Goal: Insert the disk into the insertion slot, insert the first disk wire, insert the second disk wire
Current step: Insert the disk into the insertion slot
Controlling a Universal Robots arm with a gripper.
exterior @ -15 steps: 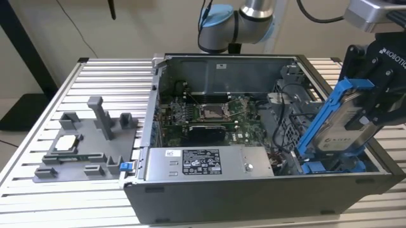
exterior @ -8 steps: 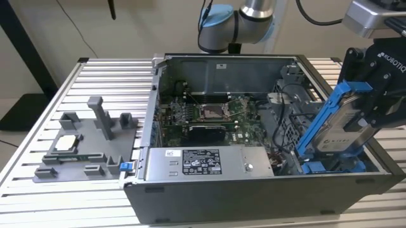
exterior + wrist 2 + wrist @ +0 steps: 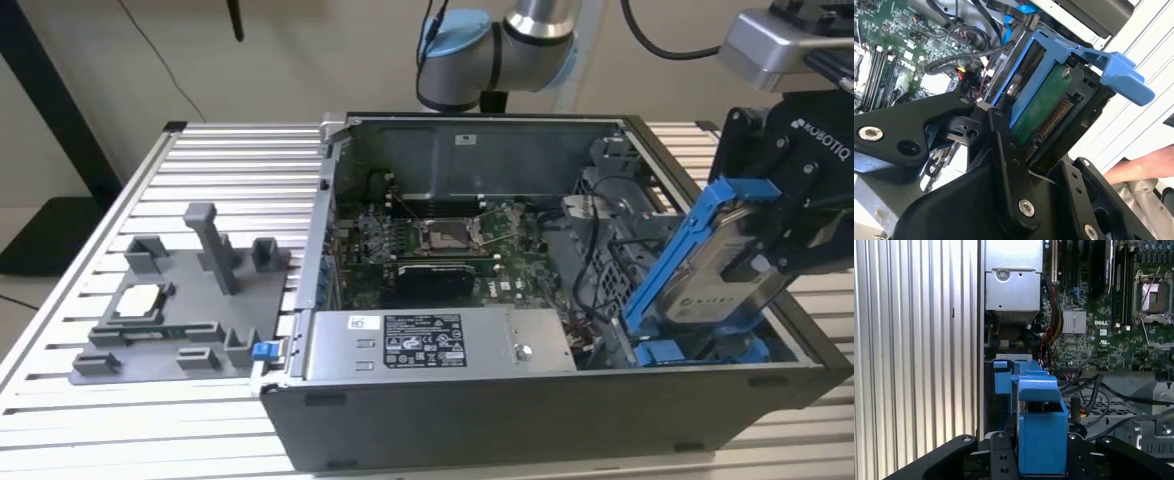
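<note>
Gripper (image 3: 763, 255) pinched the disk (image 3: 697, 255), fingers (image 3: 1004, 135) pressed on its 2 flat faces. The disk hung tilted over the case (image 3: 534, 425) corner on the exterior view's right. Its lower end pointed down at the slot (image 3: 694, 350), close to the blue fittings; cannot tell if touching.

Progress, judged: step 1 of 3 underway and the disk not seated, with most of its length above the case rim. The disk connector (image 3: 1054, 120) was bare, so 0 wires were in and both wire steps were left.

Room: open above the case. Down low it was tight, with the case wall just beside the slot on one side and the perforated cage (image 3: 607, 270) on the other. Loose cables (image 3: 1094, 390) lay near the bay mouth, a snag risk. The power supply (image 3: 427, 345) sat apart from the slot. A hand (image 3: 1144, 167) was outside the case, near the gripper.
</note>
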